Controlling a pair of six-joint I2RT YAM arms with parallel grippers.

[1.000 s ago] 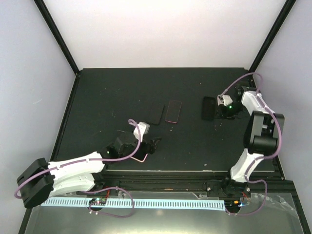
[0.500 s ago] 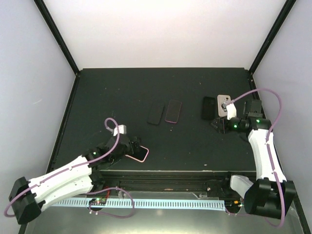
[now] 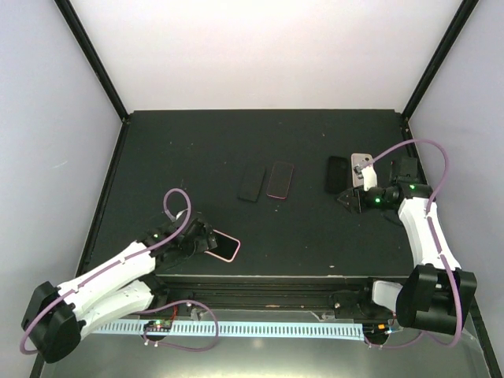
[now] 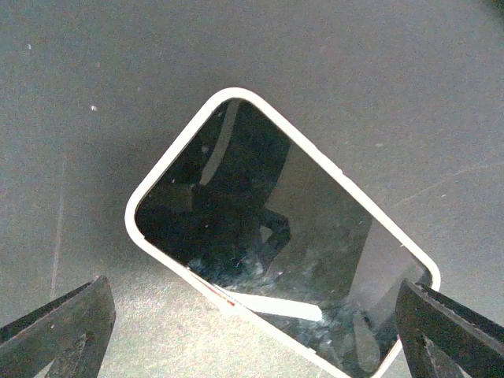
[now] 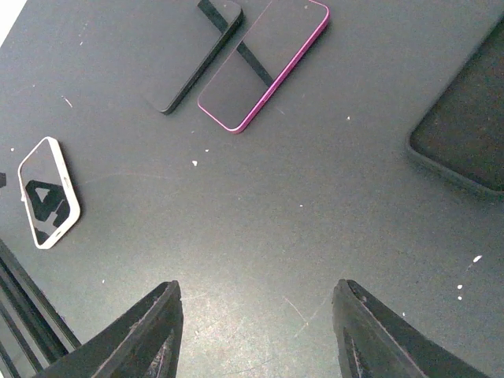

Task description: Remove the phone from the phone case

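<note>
Listing by size, each entry held against the view one second back. Table [image 3: 157, 157]: black top, unchanged. Right arm [image 3: 421, 230]: formerly folded high over the far-right corner, now stretched low along the right edge. Left arm [image 3: 110, 276]: drawn back toward the near-left corner. Right gripper [image 5: 260, 315]: moved off the dark slab [image 3: 337, 174] toward the near side; fingers spread over bare table, nothing between them. Left gripper [image 4: 252, 315]: formerly over the white-cased phone [image 3: 224, 246], now just left of it; fingers spread at their widest, one on each side of the phone's near end, not touching it. White-cased phone: flat, screen up, near the front edge, left of centre, now mostly uncovered from above. Black phone [image 3: 252, 184] and pink-edged phone [image 3: 279, 179]: side by side mid-table, unmoved. Hard to make out: the pale object [image 3: 361, 163] beside the slab, half hidden by the right gripper, kind unclear. The slab is cut off at the right-wrist frame edge, so phone or empty case cannot be told. The left-wrist view crops the phone's lower corner.
</note>
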